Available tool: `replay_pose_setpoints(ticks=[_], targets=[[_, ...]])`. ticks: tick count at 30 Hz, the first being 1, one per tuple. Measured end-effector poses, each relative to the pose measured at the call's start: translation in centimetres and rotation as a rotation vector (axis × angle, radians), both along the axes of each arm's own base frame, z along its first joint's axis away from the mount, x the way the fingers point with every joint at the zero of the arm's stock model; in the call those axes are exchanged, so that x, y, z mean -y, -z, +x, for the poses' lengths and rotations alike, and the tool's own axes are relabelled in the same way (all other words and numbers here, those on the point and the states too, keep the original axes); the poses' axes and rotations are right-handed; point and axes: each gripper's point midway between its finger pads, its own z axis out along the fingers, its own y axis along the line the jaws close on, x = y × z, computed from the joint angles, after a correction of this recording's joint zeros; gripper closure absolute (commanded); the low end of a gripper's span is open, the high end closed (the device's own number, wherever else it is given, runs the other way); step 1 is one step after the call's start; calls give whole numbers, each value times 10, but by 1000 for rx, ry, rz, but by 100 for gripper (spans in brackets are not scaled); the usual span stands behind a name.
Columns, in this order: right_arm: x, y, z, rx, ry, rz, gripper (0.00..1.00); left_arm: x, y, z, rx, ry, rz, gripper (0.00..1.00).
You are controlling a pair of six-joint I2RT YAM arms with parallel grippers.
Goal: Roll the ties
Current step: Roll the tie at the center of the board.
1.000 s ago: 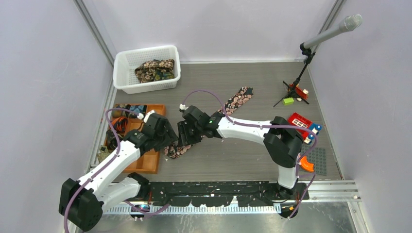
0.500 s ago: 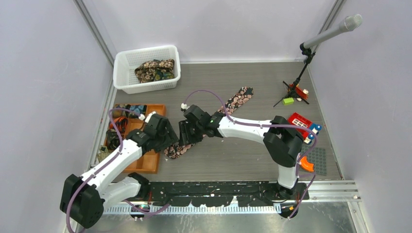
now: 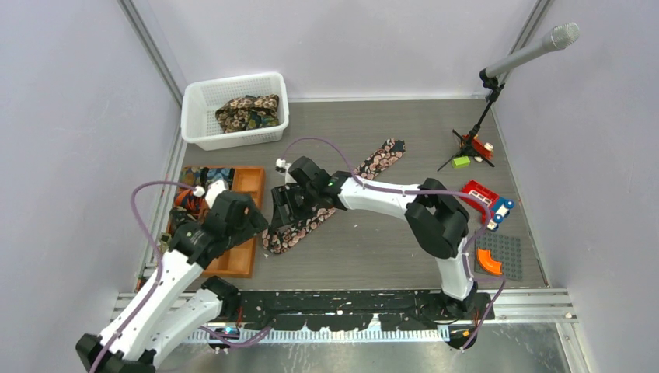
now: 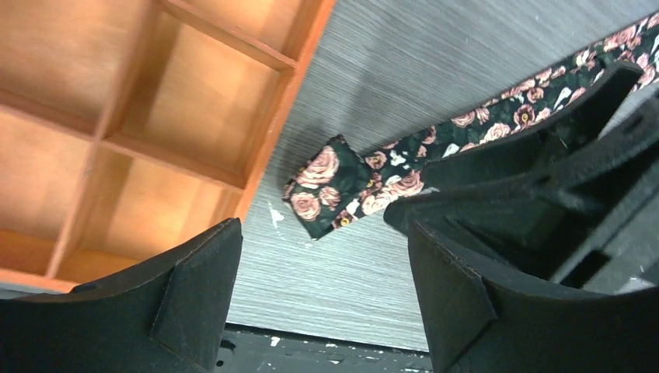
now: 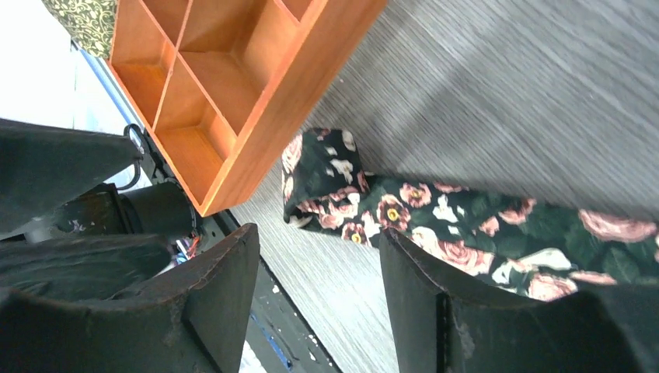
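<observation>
Surface: grey wood-grain table between pale lilac walls; both arms reach over its left half.
Tie in work: black tie with pink flowers lies on the table in a diagonal line, from the rear middle down to the front left.
Near end: folded end is turned over on itself in a short flat fold. It rests on the table, close to the front corner of the orange tray but not touching it.
Left gripper: left gripper has its jaws apart and holds nothing. It hangs above the fold and the tray edge.
Right gripper: right gripper also has its jaws wide and empty. It is low over the tie, just beside the fold.
Other ties: brown-gold ties lie heaped in the white basket at the rear left, loose as far as I can see.
Tray content: the front compartments look bare; the things in the rear ones are rolled-up ties.
Done: I judge several ties are rolled up in the tray, and the first fold of this one is made.
Left: almost the whole length of this tie is flat and must be rolled up, then the ties in the basket.
</observation>
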Motion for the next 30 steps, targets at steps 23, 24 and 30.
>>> replay_pose_setpoints(ticks=[23,24,30], targets=[[-30,37,-2,-76,-158,-49,50,-40,-23,-29,141,-119,-5,15],[-30,39,-4,-80,-162,-52,52,-40,-23,-29,139,-119,-4,15],[-33,40,-9,-91,-180,-52,68,-40,-21,-29,135,-119,-1,16]])
